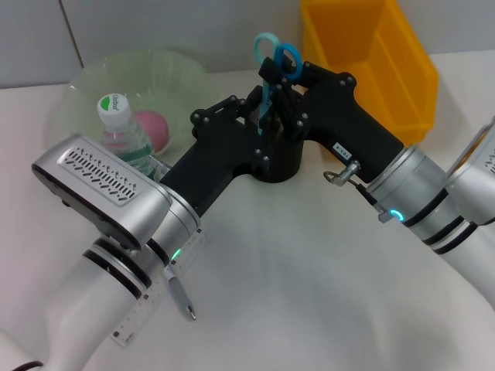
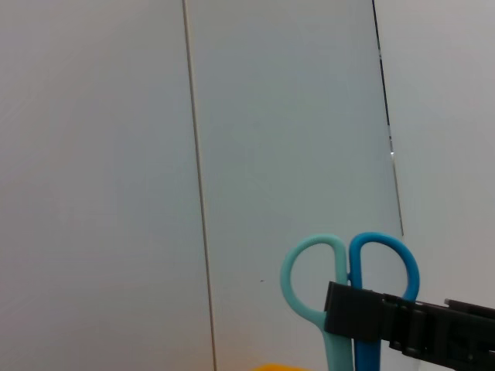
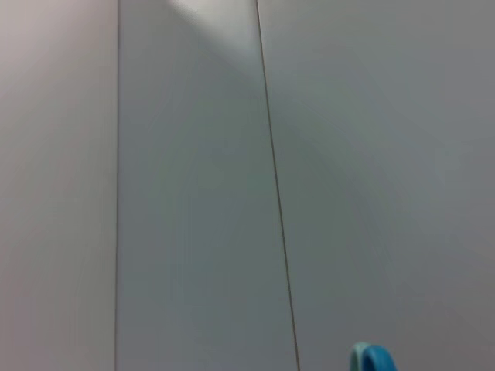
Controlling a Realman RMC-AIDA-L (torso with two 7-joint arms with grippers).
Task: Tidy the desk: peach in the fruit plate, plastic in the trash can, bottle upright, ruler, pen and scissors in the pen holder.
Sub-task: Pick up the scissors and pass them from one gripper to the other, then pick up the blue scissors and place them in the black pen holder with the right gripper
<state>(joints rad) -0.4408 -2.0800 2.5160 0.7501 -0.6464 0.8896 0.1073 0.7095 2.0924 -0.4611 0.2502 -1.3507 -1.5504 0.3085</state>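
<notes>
The scissors [image 1: 272,66] are held upright, handles up, directly above the black pen holder [image 1: 280,158] at the middle of the white desk [image 1: 309,294]; their lower part is hidden behind the two grippers. In the left wrist view the two blue handle loops are seen with a black finger [image 2: 363,318] clamped across them just below the loops. The right gripper [image 1: 288,77] is closed on the scissors at the handles, while the left gripper [image 1: 251,116] is placed against them from the other side, and whether its fingers are closed cannot be told. To the left, the peach [image 1: 152,128] is seen lying in the clear fruit plate [image 1: 85,89], with the bottle [image 1: 122,135] standing upright in front of it. The ruler [image 1: 158,297] and the pen [image 1: 179,297] are left lying on the desk beneath the left arm. A yellow bin [image 1: 371,62] is seen behind the right arm.
</notes>
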